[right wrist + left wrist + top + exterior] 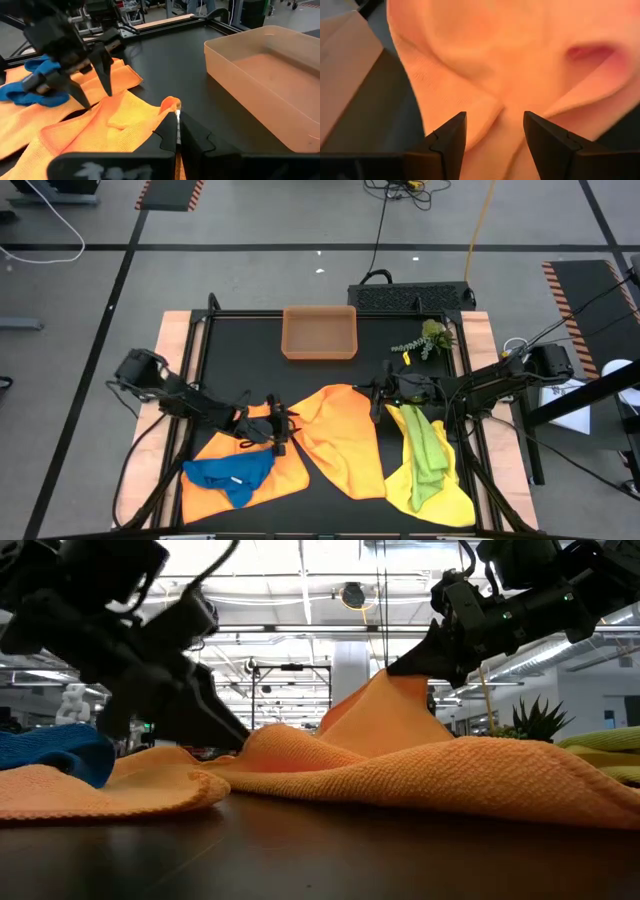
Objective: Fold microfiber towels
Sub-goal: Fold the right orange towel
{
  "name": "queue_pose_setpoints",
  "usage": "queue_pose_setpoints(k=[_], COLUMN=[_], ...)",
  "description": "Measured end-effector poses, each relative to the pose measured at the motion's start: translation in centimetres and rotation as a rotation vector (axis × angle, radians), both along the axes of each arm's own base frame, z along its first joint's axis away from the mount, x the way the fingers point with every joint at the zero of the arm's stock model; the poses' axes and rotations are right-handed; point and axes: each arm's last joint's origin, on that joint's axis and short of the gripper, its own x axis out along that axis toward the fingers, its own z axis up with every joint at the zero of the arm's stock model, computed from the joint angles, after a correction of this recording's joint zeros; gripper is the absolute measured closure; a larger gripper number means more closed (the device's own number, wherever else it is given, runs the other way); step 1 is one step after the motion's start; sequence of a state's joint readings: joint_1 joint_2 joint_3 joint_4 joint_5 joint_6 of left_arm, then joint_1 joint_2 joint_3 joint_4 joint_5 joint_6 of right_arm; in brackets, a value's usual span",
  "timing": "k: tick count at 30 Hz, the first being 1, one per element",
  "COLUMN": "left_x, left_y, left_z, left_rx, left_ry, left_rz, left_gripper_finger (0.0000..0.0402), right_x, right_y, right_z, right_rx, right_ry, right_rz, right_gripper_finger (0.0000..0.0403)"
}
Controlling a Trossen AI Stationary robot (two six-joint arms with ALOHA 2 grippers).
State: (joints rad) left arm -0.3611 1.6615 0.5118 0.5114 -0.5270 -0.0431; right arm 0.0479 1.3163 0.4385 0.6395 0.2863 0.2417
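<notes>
A: While the left gripper [279,426] hangs with its fingers parted and nothing between them, just over the left edge of the spread orange microfiber towel [345,442], how should the fold go?

B: Start nearest. Along the near edge of the black table [250,355] lie a crumpled blue microfiber towel [232,473] on the left, resting on another flat orange cloth [286,470], and on the right a lime green microfiber towel [427,450] draped over a yellow one [448,498]. I'd leave those alone.

A: And the middle?

B: The right gripper [177,131] is clamped on a corner of the spread orange towel, and that corner stands lifted in a peak. I judge the left should come down and pinch the edge below it, so both corners travel together.

A: What could spoil it?

B: Pulling unevenly. The cloth already rides up in a soft ridge, and it would bunch further. Lift both corners level, carry them across, lay them edge to edge.

A: Beyond?

B: At the far side sits a rectangular orange-brown plastic tray [320,352], with a small green plant sprig [428,340] to its right, both well clear.
</notes>
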Motion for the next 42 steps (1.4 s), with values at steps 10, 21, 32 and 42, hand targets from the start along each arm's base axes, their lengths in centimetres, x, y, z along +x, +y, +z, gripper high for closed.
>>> queue_pose_setpoints(k=[10, 21, 32, 42], left_x=[3.1, 3.9, 4.0, 3.9], left_y=[-1.0, -0.2, -0.2, -0.2], left_z=[-1.4, -1.5, -1.5, -1.5], left_rx=[0.145, 0.146, 0.159, 0.174], left_ry=[0.106, 0.129, 0.131, 0.141], left_rz=[-0.044, 0.044, 0.048, 0.038], left_gripper_finger=[0.0201, 0.0202, 0.0278, 0.0395], right_x=[0.0, 0.0, 0.0, -0.1], right_y=[0.0, 0.0, 0.0, 0.0], right_z=[0.0, -0.1, -0.1, -0.2], right_rx=[0.004, 0.004, 0.006, 0.006], right_ry=[0.0, 0.004, 0.007, 0.022], right_rz=[0.0, 0.0, -0.001, -0.001], right_gripper_finger=[0.0403, 0.0403, 0.0403, 0.0403])
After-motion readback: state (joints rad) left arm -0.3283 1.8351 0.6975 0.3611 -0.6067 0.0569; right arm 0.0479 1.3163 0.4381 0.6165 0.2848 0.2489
